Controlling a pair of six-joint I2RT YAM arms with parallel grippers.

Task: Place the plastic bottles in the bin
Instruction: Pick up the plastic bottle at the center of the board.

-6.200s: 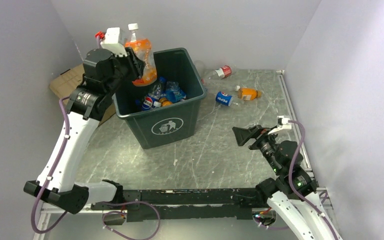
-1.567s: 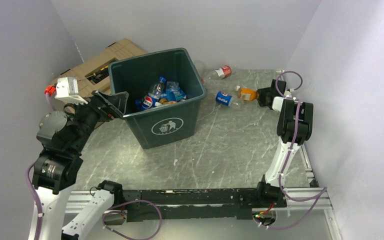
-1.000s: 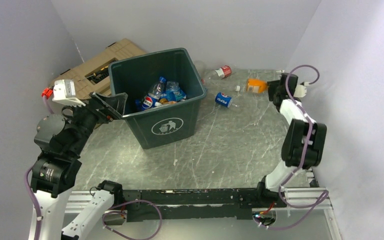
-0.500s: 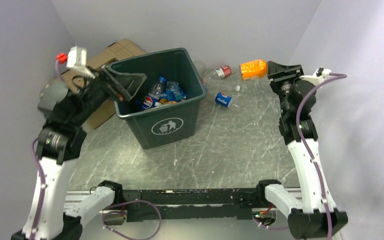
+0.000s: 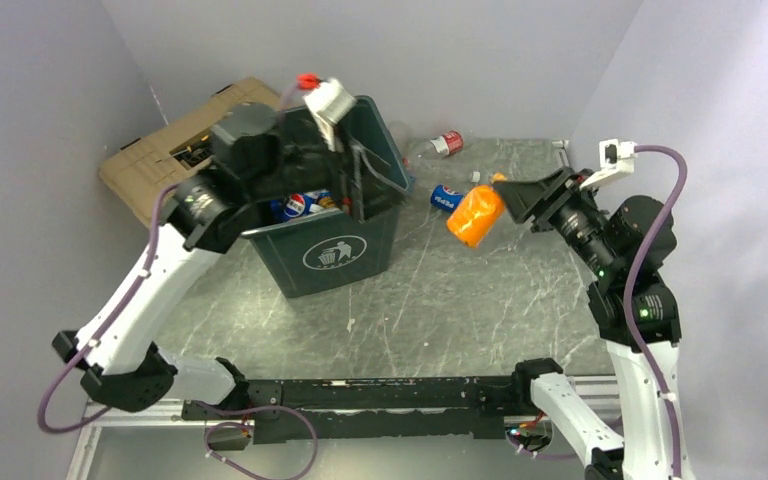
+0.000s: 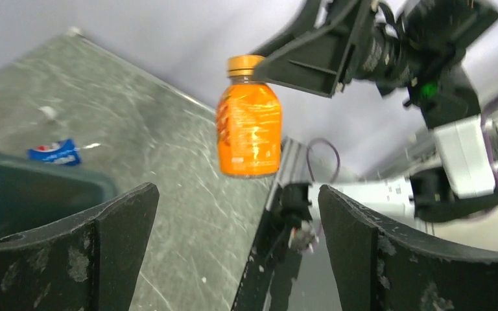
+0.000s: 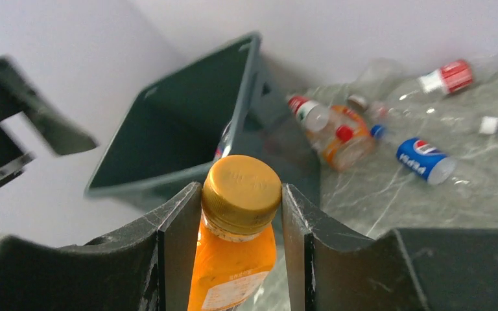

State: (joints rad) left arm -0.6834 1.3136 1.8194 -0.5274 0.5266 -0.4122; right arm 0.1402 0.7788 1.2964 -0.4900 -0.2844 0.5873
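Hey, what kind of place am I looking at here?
Probably a robot test cell in a lab: bare grey walls box in a stone-patterned table, two robot arms are mounted on a rail, and bottles lie beside a green bin.

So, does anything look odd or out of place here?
The right tool holds the orange bottle by its cap alone, so it hangs tilted above the table, short of the bin. The left tool, open, hangs over the bin facing the bottle, possibly blocking the drop.
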